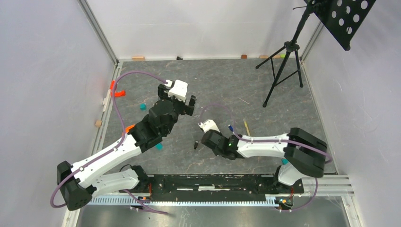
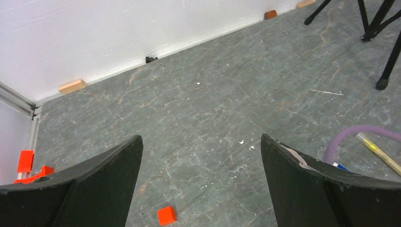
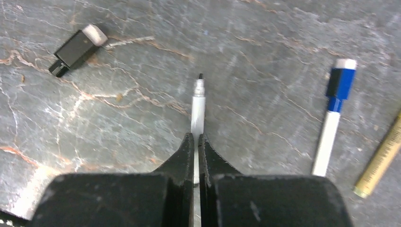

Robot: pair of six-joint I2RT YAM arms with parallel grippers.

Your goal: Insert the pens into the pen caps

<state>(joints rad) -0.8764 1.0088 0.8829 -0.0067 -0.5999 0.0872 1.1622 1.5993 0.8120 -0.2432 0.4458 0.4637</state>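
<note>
The top camera looks steeply down from high behind the near edge, taking in the whole tabletop (image 1: 227, 80). The left wrist camera, raised, faces obliquely toward the far edge. The right wrist camera hangs close, facing nearly straight down, and both wrist views catch the yellow-olive pen (image 2: 378, 152).

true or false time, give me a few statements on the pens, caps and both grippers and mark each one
1. The right gripper is shut on a white pen with a bare black tip. True.
2. The black cap is on that pen. False: it lies apart on the table, ahead and to the left in the right wrist view.
3. The left gripper is open with nothing between its fingers. True.
4. The blue cap lies loose by itself. False: it appears seated on the end of the second white pen.
5. The yellow-olive pen is held. False: it lies on the table.
</note>
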